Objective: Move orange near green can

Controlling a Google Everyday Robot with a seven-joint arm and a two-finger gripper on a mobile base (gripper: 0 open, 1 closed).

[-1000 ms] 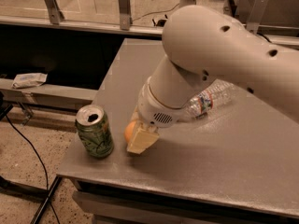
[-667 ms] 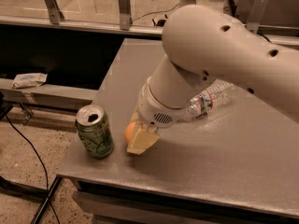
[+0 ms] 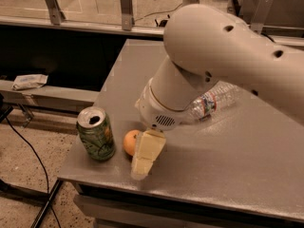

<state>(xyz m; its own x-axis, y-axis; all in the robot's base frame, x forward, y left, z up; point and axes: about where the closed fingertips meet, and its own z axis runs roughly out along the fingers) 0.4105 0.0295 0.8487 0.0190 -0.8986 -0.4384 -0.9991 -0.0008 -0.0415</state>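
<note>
The green can stands upright near the front left corner of the grey table, its silver top open. The orange sits just right of the can, a small gap between them, low at the table surface. My gripper hangs from the big white arm and is right against the orange's right side, covering part of it. It is open and does not hold the orange.
A clear plastic water bottle lies on its side behind the arm. The table's front edge runs just below the gripper and its left edge is beside the can. Cables and a floor rail lie to the left, below the table.
The gripper has opened wide, and the orange has shifted slightly toward the table's front edge. The can and the bottle have not moved.
</note>
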